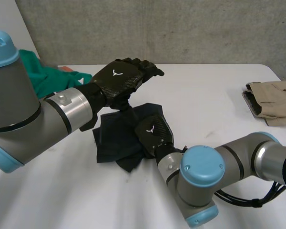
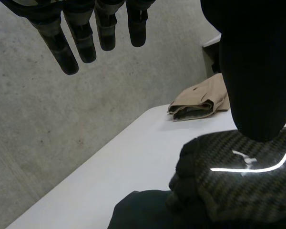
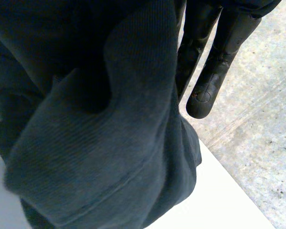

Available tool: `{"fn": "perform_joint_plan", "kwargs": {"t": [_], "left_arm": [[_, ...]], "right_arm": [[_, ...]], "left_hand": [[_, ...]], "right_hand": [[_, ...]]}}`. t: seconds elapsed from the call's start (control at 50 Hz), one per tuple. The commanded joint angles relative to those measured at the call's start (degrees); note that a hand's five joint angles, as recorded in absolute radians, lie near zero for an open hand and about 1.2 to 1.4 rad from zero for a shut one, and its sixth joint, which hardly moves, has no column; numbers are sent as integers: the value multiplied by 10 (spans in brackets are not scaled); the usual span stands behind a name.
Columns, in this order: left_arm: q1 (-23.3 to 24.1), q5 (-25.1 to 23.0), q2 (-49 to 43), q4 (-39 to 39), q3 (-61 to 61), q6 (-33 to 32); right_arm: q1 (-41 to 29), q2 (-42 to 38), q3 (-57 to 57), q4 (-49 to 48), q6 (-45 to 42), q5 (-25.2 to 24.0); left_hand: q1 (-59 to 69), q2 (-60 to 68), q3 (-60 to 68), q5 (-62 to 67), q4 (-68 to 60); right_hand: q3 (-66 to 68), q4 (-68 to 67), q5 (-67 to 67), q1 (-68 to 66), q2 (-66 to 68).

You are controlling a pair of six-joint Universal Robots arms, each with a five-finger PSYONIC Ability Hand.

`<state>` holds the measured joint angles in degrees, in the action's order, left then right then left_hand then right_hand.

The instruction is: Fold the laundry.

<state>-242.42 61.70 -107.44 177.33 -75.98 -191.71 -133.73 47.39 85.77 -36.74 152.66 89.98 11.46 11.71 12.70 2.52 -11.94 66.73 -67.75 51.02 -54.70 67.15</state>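
A dark, folded cloth (image 1: 115,139) lies in the middle of the white table (image 1: 205,105). My right hand (image 1: 153,131) rests on the cloth's right part, its fingers curled into the fabric. The left wrist view shows that hand (image 2: 238,176) with bent fingers dug into the dark cloth (image 2: 140,210). In the right wrist view the cloth (image 3: 95,143) is bunched thickly under the palm beside the fingers (image 3: 205,90). My left hand (image 1: 120,78) hovers above the cloth's far edge, its fingers (image 2: 81,40) straight and holding nothing.
A folded tan garment (image 1: 271,100) lies at the table's right edge, also seen past my left hand (image 2: 200,102). A green cloth (image 1: 47,77) is heaped at the far left. A grey concrete wall stands behind the table.
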Motion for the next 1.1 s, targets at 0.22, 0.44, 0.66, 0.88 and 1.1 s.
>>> {"fn": "perform_joint_plan", "kwargs": {"t": [0.22, 0.44, 0.66, 0.88, 1.1], "left_arm": [[-4, 1, 13, 2, 13, 0], [-5, 2, 11, 3, 43, 38], [2, 3, 14, 14, 55, 42], [19, 3, 10, 15, 52, 42], [32, 10, 7, 19, 45, 42]], "right_arm": [[182, 99, -17, 61, 58, -72], [299, 92, -176, -13, 207, -145], [456, 16, -342, -43, 294, -197], [572, -120, -337, -205, 358, -331], [672, -219, -254, -296, 335, -432]], "left_hand": [[16, 14, 4, 6, -11], [18, 15, 5, 7, -13], [21, 19, 9, 11, -16], [23, 20, 10, 12, -18], [30, 27, 17, 19, -25]], "right_hand": [[133, -123, 190, -253, 128], [133, -123, 190, -253, 128], [133, -123, 190, -253, 128], [133, -123, 190, -253, 128], [133, -123, 190, -253, 128]]}}
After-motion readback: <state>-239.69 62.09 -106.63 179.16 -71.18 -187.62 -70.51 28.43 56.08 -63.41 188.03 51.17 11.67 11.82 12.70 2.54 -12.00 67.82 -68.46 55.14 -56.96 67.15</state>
